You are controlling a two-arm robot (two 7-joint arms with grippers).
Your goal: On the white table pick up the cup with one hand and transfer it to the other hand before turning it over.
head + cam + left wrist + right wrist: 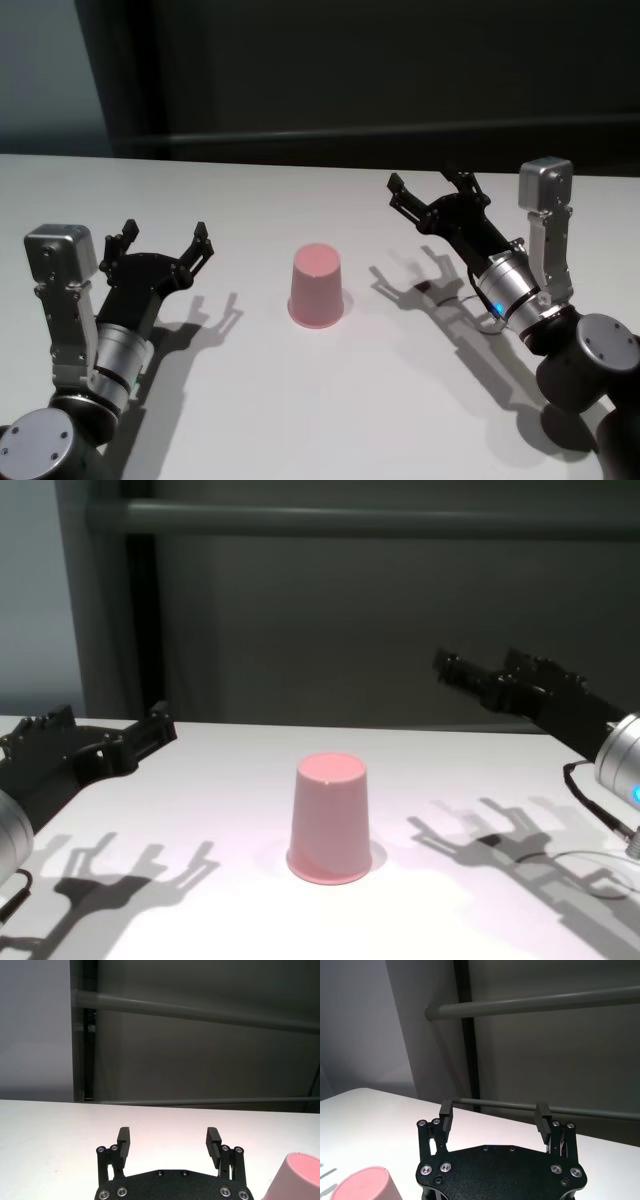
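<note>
The pink cup [317,285] stands upside down, its wider rim on the white table [300,400] and its flat base up, midway between both arms. It also shows in the chest view as the cup [330,820]. My left gripper [163,238] hovers open to the cup's left, a short gap away, holding nothing. On the other side my right gripper [430,185] is raised above the table, open and empty. The left wrist view shows its gripper [168,1140] with the cup [297,1177] at the edge. In the right wrist view, the gripper [494,1112] is spread wide beside the cup [365,1185].
A dark wall with a horizontal grey rail [350,520] runs behind the table's far edge. The grippers' shadows fall on the table beside the cup.
</note>
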